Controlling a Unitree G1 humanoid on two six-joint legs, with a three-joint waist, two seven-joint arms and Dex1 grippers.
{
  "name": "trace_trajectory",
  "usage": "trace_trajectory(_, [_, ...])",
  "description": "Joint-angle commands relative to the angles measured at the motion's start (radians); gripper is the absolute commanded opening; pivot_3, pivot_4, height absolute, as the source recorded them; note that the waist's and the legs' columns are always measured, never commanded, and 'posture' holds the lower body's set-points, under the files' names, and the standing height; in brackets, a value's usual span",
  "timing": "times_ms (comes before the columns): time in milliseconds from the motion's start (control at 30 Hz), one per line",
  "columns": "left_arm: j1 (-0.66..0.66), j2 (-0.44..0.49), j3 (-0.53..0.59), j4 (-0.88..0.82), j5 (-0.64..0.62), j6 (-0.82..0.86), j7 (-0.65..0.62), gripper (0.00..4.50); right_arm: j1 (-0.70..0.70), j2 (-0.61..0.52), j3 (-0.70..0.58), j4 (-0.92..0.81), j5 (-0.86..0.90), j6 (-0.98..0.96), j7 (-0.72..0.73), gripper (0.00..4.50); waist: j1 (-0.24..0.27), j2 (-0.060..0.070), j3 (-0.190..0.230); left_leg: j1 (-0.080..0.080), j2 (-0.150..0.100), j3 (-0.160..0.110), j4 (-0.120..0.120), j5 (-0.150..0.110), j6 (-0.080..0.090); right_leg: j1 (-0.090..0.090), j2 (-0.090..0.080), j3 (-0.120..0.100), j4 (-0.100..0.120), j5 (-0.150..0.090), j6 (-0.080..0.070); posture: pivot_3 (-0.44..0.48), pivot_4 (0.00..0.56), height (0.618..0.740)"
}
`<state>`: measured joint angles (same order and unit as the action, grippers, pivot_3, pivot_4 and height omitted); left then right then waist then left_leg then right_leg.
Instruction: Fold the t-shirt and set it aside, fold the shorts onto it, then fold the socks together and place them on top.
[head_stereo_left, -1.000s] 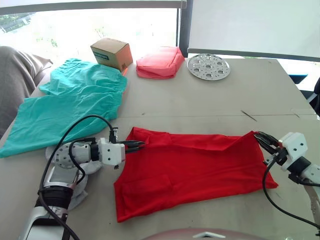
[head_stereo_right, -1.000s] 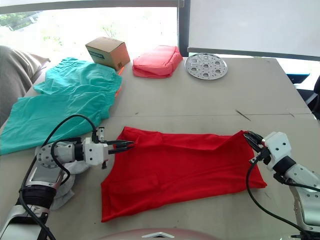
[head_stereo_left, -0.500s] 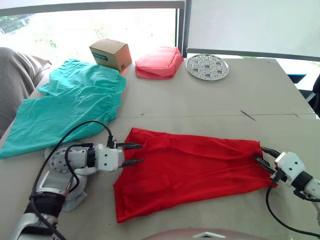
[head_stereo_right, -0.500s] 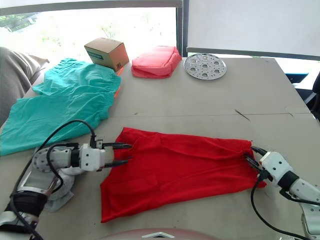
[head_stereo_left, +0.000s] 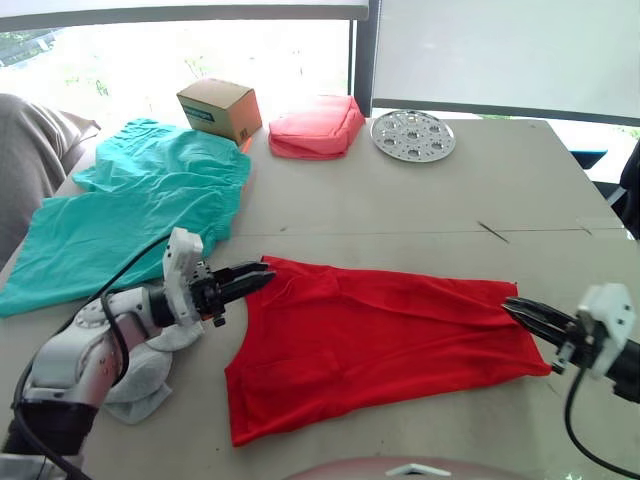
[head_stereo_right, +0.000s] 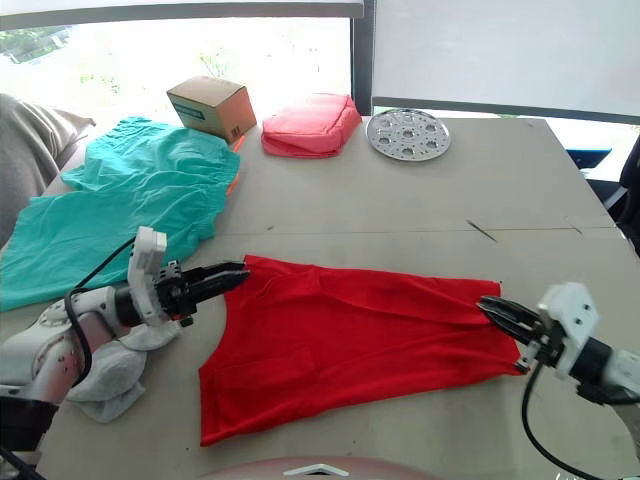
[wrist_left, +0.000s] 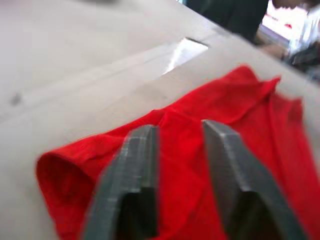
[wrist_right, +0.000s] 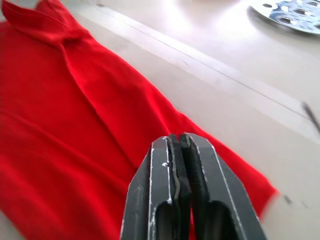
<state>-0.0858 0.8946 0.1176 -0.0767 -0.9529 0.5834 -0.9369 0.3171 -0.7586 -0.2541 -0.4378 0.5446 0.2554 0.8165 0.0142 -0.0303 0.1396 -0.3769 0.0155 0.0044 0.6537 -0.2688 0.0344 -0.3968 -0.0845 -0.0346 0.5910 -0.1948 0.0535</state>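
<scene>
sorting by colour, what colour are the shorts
Teal-green, plain; the shorts show best in the left eye view.

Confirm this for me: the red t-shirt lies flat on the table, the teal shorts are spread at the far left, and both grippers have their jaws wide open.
Not quite. The right gripper has its jaws shut, as the right wrist view shows; only the left gripper is open. The t-shirt does lie flat on the table, and the shorts are spread at the far left.

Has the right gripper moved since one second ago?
Yes. The right gripper has let go of the t-shirt corner and come down toward the robot, farther from the metal plate; its fingers are shut.
</scene>
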Motion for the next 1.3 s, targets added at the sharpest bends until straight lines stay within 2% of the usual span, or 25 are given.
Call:
trace_trajectory(33, [-0.092,-0.021,0.004,-0.004,-0.058,0.188,0.081,0.04,-0.106,0.003,0.097,0.055,-0.090,0.046,-0.036,0.00,0.002,-0.002,0.000,0.000,-0.001,0.000,0.000,0.000,0.000,0.000,0.000,0.000,0.000,0.000,0.000,0.000,0.150,0.739])
trace_trajectory(167, [-0.172,-0.048,-0.052,0.011,-0.035,0.350,0.109,0.04,-0.194,0.037,0.154,0.123,-0.143,0.049,-0.055,0.00,0.004,-0.002,0.000,-0.001,-0.007,-0.003,0.000,0.000,0.000,0.000,0.000,0.000,0.000,0.002,-0.003,0.000,0.150,0.739])
trace_trajectory(267, [-0.188,-0.019,-0.135,0.002,0.033,0.415,0.058,0.04,-0.210,0.055,0.176,0.121,-0.157,0.051,-0.051,0.00,0.001,-0.001,0.000,-0.002,-0.008,-0.004,0.000,0.000,0.000,0.000,0.000,0.000,0.000,0.002,-0.003,0.000,0.150,0.739])
trace_trajectory(333, [-0.173,0.016,-0.158,-0.013,0.057,0.421,-0.009,0.04,-0.209,0.060,0.175,0.107,-0.154,0.060,-0.050,0.00,-0.001,-0.001,0.000,-0.001,-0.008,-0.004,0.000,0.000,0.000,0.001,0.000,0.000,0.000,0.001,-0.003,0.000,0.150,0.739])
trace_trajectory(433, [-0.113,0.116,-0.159,-0.057,0.059,0.376,-0.229,0.04,-0.200,0.058,0.170,0.095,-0.151,0.064,-0.044,0.00,-0.004,-0.001,0.000,-0.001,-0.007,-0.003,0.000,0.000,0.000,0.000,0.000,0.001,0.000,0.001,-0.002,0.000,0.150,0.739])
trace_trajectory(500, [-0.105,0.149,-0.129,-0.021,0.058,0.357,-0.313,0.04,-0.196,0.059,0.170,0.092,-0.154,0.064,-0.044,0.00,0.000,0.000,0.001,-0.001,-0.006,-0.002,0.000,0.000,0.000,-0.001,0.000,0.001,0.000,0.001,-0.002,0.000,0.150,0.739])
trace_trajectory(600, [-0.161,0.109,-0.081,0.063,0.076,0.329,-0.290,0.04,-0.203,0.066,0.181,0.100,-0.171,0.062,-0.053,0.00,0.009,0.001,0.001,-0.001,-0.005,-0.003,0.000,0.000,0.000,-0.001,-0.002,0.001,0.000,0.000,-0.001,0.000,0.150,0.739])
trace_trajectory(700, [-0.231,0.040,-0.057,0.118,0.108,0.316,-0.214,0.04,-0.220,0.078,0.196,0.112,-0.191,0.064,-0.068,0.00,0.013,0.000,0.001,-0.002,-0.006,-0.005,0.001,0.000,0.000,-0.001,-0.001,0.001,0.000,-0.001,0.000,0.000,0.150,0.739])
trace_trajectory(767, [-0.305,-0.043,-0.080,0.168,0.181,0.318,-0.075,0.04,-0.237,0.082,0.220,0.128,-0.216,0.066,-0.070,0.00,0.015,-0.002,0.000,-0.002,-0.007,-0.005,0.001,0.000,0.000,0.000,-0.001,0.001,0.000,0.000,-0.001,0.000,0.150,0.739])
trace_trajectory(800, [-0.325,-0.067,-0.100,0.174,0.215,0.312,-0.044,0.04,-0.243,0.084,0.227,0.134,-0.224,0.068,-0.069,0.00,0.017,-0.002,0.000,-0.002,-0.008,-0.006,0.001,0.000,0.000,0.001,-0.001,0.001,0.000,0.001,-0.002,0.000,0.150,0.739])
trace_trajectory(967, [-0.355,-0.112,-0.154,0.156,0.285,0.354,-0.004,0.04,-0.255,0.096,0.236,0.132,-0.213,0.059,-0.038,0.00,-0.001,-0.003,0.000,-0.002,-0.010,-0.006,0.001,0.000,0.000,0.001,0.000,0.001,0.001,0.003,-0.002,0.000,0.150,0.739])
trace_trajectory(1100, [-0.356,-0.103,-0.208,0.131,0.312,0.351,-0.075,0.04,-0.256,0.105,0.248,0.126,-0.198,0.066,-0.010,0.00,-0.001,-0.003,0.000,-0.002,-0.009,-0.006,0.001,0.000,0.000,0.001,0.000,0.002,0.001,0.002,-0.003,0.000,0.150,0.739])
trace_trajectory(1300, [-0.296,0.025,-0.250,0.087,0.347,0.254,-0.307,0.04,-0.255,0.092,0.273,0.164,-0.242,0.069,-0.004,0.00,-0.001,-0.002,0.000,-0.002,-0.009,-0.005,0.001,0.000,0.000,0.000,0.000,0.002,0.001,0.002,-0.004,0.000,0.150,0.739])
